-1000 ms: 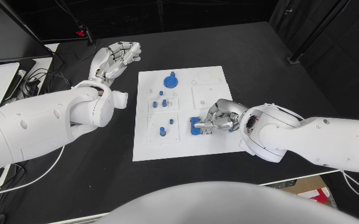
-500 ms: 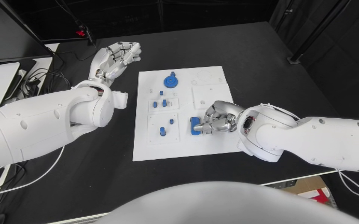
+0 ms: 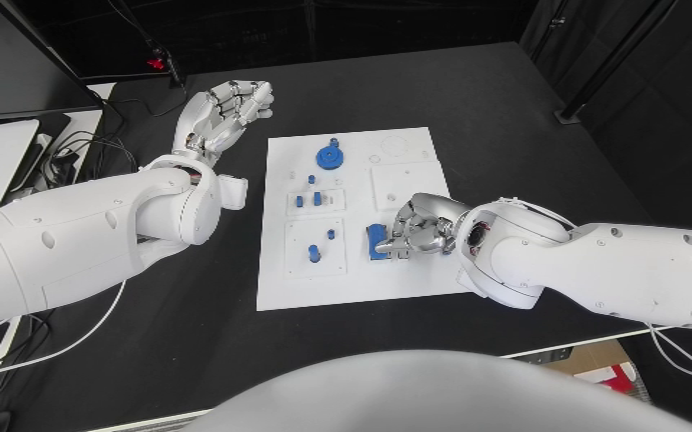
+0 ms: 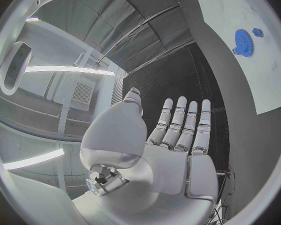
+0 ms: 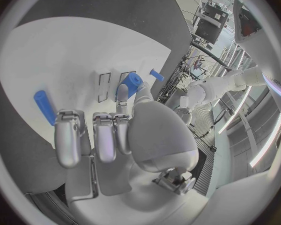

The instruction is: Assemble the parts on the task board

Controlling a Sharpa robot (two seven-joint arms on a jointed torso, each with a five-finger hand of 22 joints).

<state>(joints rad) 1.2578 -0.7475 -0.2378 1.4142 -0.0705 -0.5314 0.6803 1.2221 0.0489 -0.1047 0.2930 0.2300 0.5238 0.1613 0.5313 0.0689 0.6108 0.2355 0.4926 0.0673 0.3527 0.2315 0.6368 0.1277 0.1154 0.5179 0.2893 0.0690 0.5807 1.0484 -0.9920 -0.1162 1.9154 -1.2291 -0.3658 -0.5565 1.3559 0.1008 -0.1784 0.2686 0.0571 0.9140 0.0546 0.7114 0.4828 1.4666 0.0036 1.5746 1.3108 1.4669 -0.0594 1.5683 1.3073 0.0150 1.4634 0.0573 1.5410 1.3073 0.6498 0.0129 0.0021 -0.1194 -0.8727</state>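
Note:
The white task board [image 3: 346, 277] lies mid-table. A blue gear [image 3: 330, 157] sits at its far end, small blue pegs [image 3: 307, 199] stand in its middle, and another peg [image 3: 315, 249] is nearer. My right hand [image 3: 415, 232] is over the board's right side with its fingers curled. Its thumb and a fingertip [image 5: 121, 106] are against a blue part [image 3: 376, 242], also seen in the right wrist view [image 5: 129, 86]. A blue peg [image 5: 43, 105] stands beside the other fingers. My left hand [image 3: 224, 112] hovers off the board's far left corner with flat, spread fingers [image 4: 184, 122], holding nothing.
The black table [image 3: 476, 102] surrounds the board. A stand's foot [image 3: 571, 114] rests at the far right, and cables and a pole [image 3: 162, 62] are at the far left. The blue gear [image 4: 243, 41] also appears in the left wrist view.
My right hand has shifted very slightly over the blue part, staying on it. The left hand has not moved.

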